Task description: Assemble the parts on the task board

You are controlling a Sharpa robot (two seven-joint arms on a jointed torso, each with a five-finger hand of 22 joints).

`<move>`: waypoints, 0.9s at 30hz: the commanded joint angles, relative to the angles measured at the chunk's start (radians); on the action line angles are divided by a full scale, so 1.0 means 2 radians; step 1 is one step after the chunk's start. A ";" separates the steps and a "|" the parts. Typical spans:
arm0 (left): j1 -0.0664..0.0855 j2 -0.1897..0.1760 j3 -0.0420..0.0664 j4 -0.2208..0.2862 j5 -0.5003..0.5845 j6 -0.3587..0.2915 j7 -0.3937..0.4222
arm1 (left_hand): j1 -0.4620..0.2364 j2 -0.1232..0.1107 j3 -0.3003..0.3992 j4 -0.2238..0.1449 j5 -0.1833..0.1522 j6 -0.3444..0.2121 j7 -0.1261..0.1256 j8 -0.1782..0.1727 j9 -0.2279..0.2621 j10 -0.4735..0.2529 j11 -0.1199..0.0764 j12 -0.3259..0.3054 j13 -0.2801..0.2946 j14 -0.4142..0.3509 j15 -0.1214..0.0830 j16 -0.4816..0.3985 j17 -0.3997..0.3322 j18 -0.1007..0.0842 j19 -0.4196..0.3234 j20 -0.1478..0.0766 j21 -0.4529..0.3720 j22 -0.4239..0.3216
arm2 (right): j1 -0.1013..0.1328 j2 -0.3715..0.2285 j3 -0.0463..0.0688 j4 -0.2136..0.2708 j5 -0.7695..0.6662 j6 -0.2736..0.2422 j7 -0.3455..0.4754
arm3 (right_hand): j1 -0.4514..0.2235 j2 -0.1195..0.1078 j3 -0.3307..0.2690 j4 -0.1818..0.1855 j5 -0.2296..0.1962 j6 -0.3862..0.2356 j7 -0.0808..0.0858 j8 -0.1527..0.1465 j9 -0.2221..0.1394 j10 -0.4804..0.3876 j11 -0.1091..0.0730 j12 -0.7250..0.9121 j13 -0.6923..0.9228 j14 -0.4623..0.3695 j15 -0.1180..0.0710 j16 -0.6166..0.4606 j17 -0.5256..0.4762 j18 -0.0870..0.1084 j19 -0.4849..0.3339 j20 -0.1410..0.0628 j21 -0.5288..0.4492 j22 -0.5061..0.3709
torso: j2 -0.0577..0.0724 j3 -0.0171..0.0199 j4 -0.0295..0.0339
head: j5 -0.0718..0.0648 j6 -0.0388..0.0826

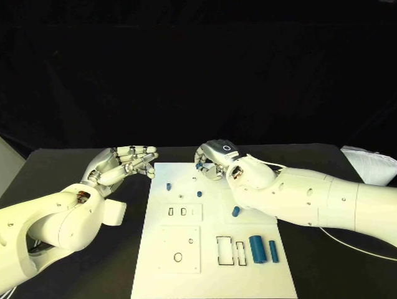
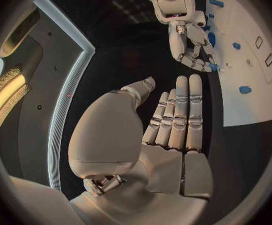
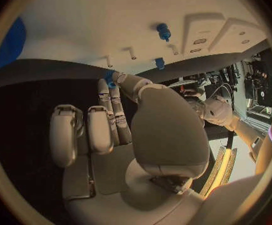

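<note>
A white task board lies mid-counter. The right robot hand pinches a small blue part over the board's far edge. The left robot hand, fingers straight and empty, hovers beside the board. Two blue cylinders lie near the right arm.

I see the black table carrying the white task board, which lies flat between the left hand and the right hand. A white padded object sits beside the table beyond the right arm.
</note>
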 commanded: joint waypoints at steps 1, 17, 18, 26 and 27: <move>0.001 0.000 0.001 0.002 0.002 0.009 0.002 | -0.001 0.002 -0.001 -0.003 -0.001 -0.004 -0.001 -0.002 0.001 -0.003 -0.001 -0.001 0.000 -0.002 0.000 0.003 0.000 0.006 -0.004 0.000 0.003 0.000 | -0.001 0.003 0.000 -0.005 -0.001 0.012 0.003 | 0.006 0.006 0.000 -0.002 -0.003 -0.004 0.000 0.001 0.002 0.018 -0.017 -0.001 0.015 0.011 -0.002 0.003 -0.001 -0.005 0.008 -0.003 0.001 0.008 | 0.001 -0.0009 0.0014 | 0.000 -0.001; 0.003 -0.001 0.001 0.003 0.002 0.008 0.002 | -0.001 0.002 -0.001 -0.003 -0.001 -0.004 -0.001 -0.002 0.001 -0.003 -0.001 -0.001 0.000 -0.002 0.000 0.003 0.000 0.006 -0.004 0.000 0.003 0.000 | -0.003 0.011 0.000 -0.017 -0.003 0.024 0.002 | 0.004 0.005 0.000 -0.001 -0.004 -0.005 0.000 0.001 0.002 0.017 -0.017 -0.001 0.015 0.011 -0.002 0.002 -0.003 -0.005 0.007 -0.002 0.000 0.006 | 0.002 -0.0007 0.0012 | 0.001 -0.003; 0.003 -0.001 0.001 0.003 0.002 0.008 0.002 | -0.001 0.002 -0.001 -0.003 -0.001 -0.004 -0.001 -0.002 0.001 -0.003 -0.001 -0.001 0.000 -0.002 0.000 0.003 0.000 0.006 -0.004 0.000 0.003 0.000 | -0.003 0.011 0.000 -0.018 -0.003 0.025 0.002 | 0.003 0.005 0.000 -0.001 -0.004 -0.005 0.000 0.001 0.003 0.017 -0.017 -0.001 0.015 0.011 -0.002 0.003 -0.003 -0.005 0.007 -0.002 0.000 0.006 | 0.002 -0.0006 0.0010 | 0.002 -0.003; 0.004 -0.002 0.001 0.004 0.002 0.008 0.002 | -0.001 0.002 -0.001 -0.003 -0.001 -0.004 -0.001 -0.002 0.001 -0.003 -0.001 -0.001 0.000 -0.002 0.000 0.003 0.000 0.006 -0.004 0.000 0.003 0.000 | -0.004 0.016 0.000 -0.023 -0.003 0.028 0.002 | 0.002 0.005 0.000 0.000 -0.006 -0.006 0.000 0.001 0.003 0.017 -0.017 -0.001 0.015 0.011 -0.001 0.003 -0.003 -0.005 0.006 -0.002 -0.001 0.006 | 0.003 -0.0003 0.0006 | 0.003 -0.003; 0.004 -0.001 0.001 0.004 0.002 0.008 0.002 | -0.001 0.002 -0.001 -0.003 -0.001 -0.004 -0.001 -0.002 0.001 -0.003 -0.001 -0.001 0.000 -0.002 0.000 0.003 0.000 0.006 -0.004 0.000 0.003 0.000 | -0.004 0.016 0.000 -0.024 -0.003 0.028 0.002 | 0.002 0.005 0.000 0.000 -0.006 -0.006 0.000 0.001 0.003 0.017 -0.017 -0.001 0.015 0.011 -0.001 0.003 -0.003 -0.005 0.006 -0.002 -0.001 0.006 | 0.003 -0.0003 0.0007 | 0.003 -0.003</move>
